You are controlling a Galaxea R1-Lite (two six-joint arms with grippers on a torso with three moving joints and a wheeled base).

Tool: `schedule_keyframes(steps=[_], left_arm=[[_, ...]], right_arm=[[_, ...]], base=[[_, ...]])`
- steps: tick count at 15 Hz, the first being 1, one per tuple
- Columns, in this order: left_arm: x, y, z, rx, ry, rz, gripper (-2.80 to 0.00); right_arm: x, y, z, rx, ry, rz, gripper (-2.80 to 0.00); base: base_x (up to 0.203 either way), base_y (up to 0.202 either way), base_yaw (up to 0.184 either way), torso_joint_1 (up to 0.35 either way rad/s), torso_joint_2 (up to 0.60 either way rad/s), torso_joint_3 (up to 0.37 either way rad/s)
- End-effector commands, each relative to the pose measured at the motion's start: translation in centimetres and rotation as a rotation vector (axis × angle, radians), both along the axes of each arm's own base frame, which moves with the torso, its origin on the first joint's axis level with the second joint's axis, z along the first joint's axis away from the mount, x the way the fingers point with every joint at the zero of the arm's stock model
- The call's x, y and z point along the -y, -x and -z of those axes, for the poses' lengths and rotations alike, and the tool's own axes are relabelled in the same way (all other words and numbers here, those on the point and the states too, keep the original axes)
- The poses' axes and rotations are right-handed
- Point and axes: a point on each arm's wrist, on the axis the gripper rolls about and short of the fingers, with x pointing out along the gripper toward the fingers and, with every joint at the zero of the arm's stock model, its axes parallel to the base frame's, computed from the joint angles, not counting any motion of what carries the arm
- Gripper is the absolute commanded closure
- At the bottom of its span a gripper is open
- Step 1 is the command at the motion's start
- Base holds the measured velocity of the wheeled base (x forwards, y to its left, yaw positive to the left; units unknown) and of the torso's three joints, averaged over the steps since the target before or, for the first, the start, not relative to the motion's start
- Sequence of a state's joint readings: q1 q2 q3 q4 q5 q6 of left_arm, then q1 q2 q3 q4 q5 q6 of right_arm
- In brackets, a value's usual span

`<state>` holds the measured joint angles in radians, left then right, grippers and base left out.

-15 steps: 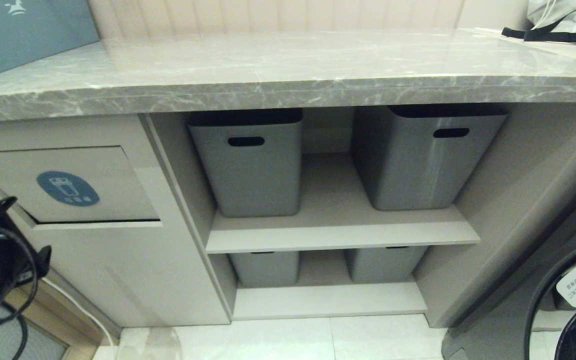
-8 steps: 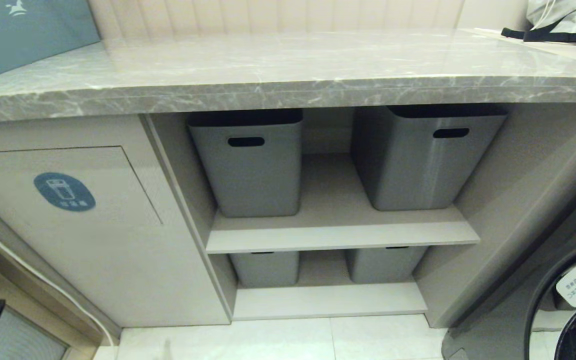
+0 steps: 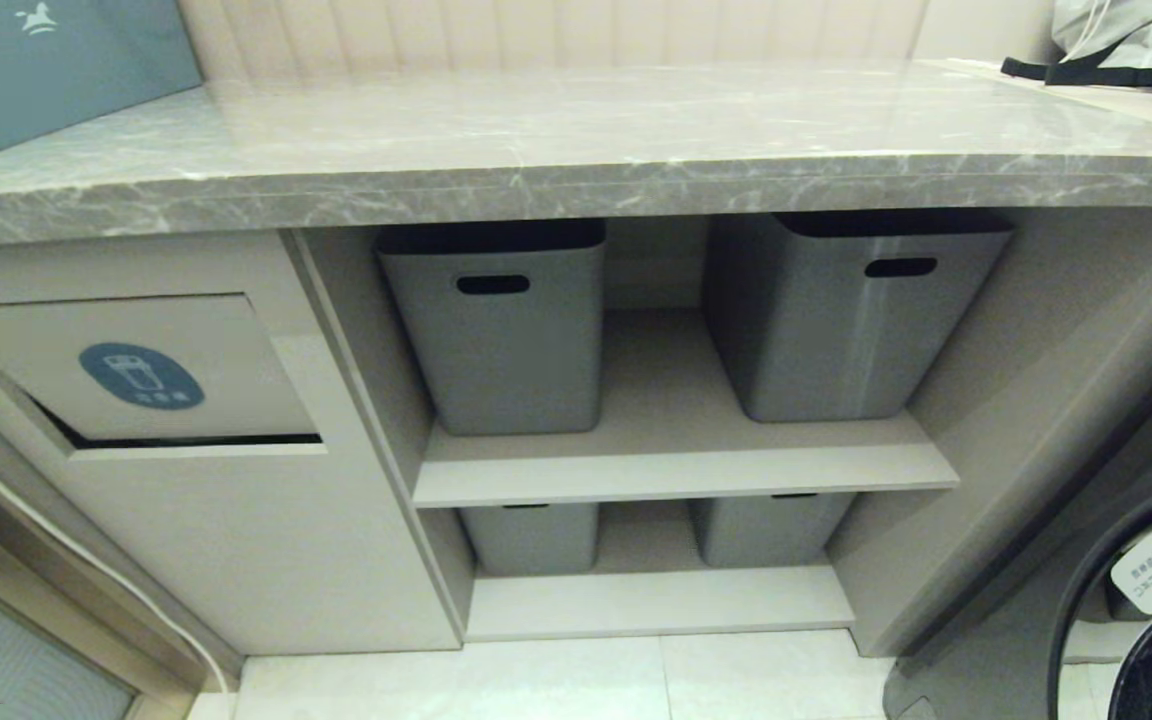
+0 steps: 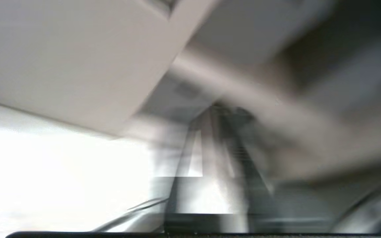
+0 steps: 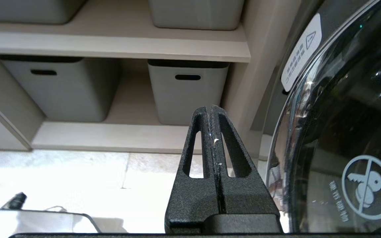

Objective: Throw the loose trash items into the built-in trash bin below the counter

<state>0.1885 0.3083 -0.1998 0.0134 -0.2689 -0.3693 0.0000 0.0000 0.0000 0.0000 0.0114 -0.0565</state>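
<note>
Trash-bin flap [image 3: 136, 375] — marked by a round blue sticker [image 3: 141, 376] — is seen tilted inward in the beige cabinet front [image 3: 236, 540] at the left, under the grey marble counter [image 3: 576, 150], with a dark gap along its lower edge. No loose trash is visible. Left gripper [image 4: 215, 109] is blurred, its fingers pressed together, nothing seen between them. Right gripper [image 5: 210, 109] — clenched and empty — is held low beside the washer door [image 5: 342, 132], facing the grey tubs [image 5: 187, 92].
</note>
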Motion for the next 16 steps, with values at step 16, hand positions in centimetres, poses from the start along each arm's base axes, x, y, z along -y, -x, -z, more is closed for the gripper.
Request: schedule_keyframes(steps=[16], left_arm=[[-0.6, -0.1, 5.6, -0.124, -0.462, 0.117, 0.0]], right_arm=[[0.0, 0.0, 0.0, -0.003, -0.003, 0.002, 0.0]], base=[[0.0, 0.0, 0.0, 0.0, 0.0, 0.0]])
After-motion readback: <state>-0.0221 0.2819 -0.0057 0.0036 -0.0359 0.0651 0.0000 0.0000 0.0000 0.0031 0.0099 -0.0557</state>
